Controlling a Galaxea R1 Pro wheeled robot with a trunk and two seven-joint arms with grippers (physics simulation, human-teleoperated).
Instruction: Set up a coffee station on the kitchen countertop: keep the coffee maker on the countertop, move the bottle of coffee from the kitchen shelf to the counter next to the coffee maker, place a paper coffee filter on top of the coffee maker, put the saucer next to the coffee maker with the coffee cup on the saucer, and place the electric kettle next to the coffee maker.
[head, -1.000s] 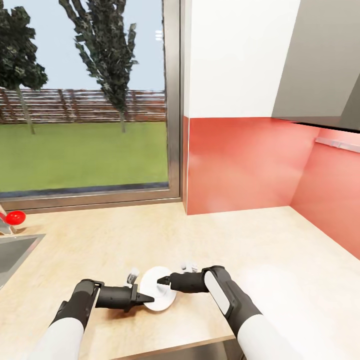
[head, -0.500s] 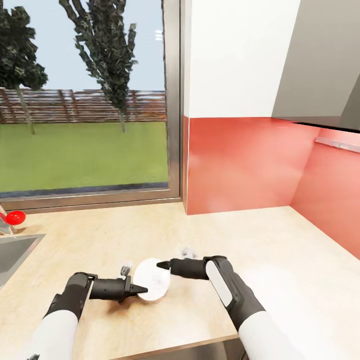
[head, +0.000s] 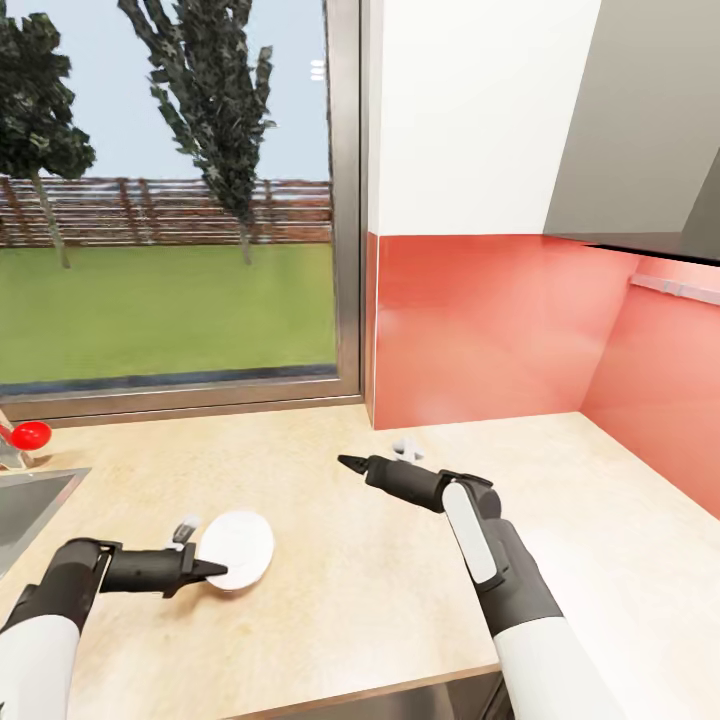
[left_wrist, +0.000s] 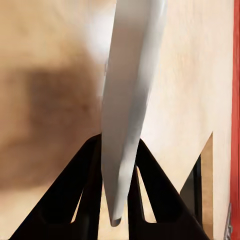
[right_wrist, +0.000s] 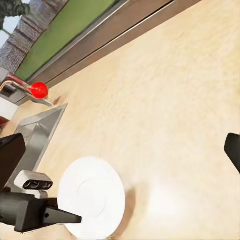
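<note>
Saucer step in hand: left claw (head: 207, 570) was clamped on the saucer (head: 237, 549) rim, plate low over the counter (head: 330, 520). Right claw (head: 347, 462) (empty) looked wide open, well apart. Next, prob.: carry saucer toward coffee maker w/o tilting.

White upper arm shells, dark grey forearm casings, tapering black left gripper (head: 215, 570) and right gripper (head: 347, 462), pointed fingers.

One saucer (head: 237, 549), two end effectors
</note>
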